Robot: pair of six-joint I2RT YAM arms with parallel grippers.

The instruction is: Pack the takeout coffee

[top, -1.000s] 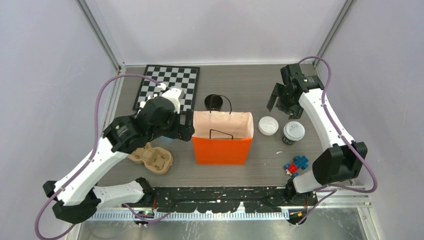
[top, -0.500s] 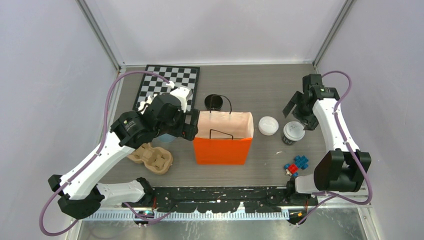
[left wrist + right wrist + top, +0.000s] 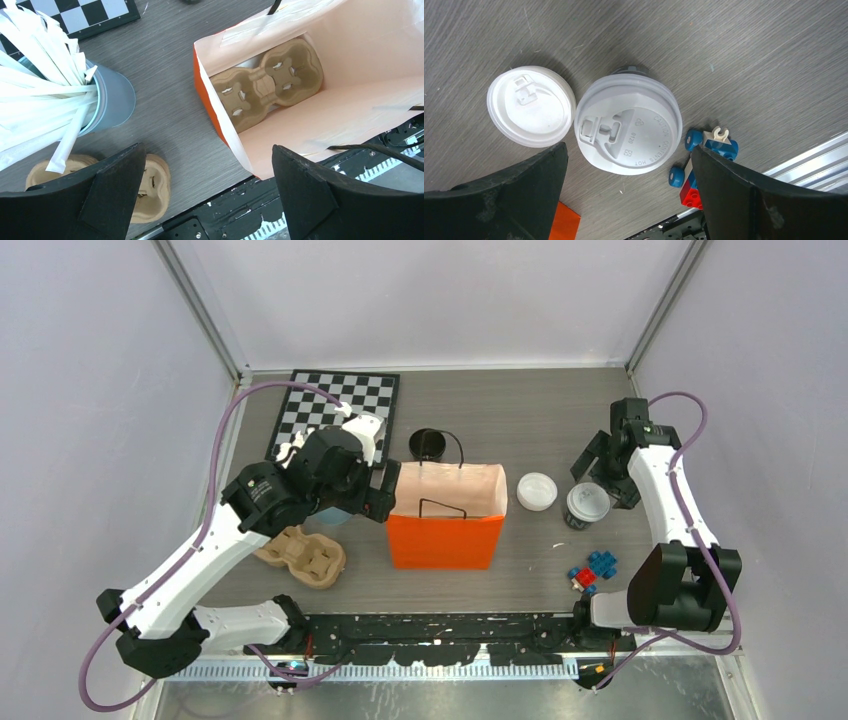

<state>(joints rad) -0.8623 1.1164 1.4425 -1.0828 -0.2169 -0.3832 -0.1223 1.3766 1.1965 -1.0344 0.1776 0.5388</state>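
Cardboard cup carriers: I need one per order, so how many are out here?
2. One carrier lies at the bottom of the orange bag; a second carrier sits on the table left of the bag. Stacked ones could be hidden.

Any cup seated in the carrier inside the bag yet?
No, the left wrist view shows the cardboard carrier at the bottom of the orange bag with its cup slots empty.

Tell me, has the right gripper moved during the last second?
Yes. The right gripper shifted rightward and nearer, from behind the loose lid to above the lidded cup, jaws open.
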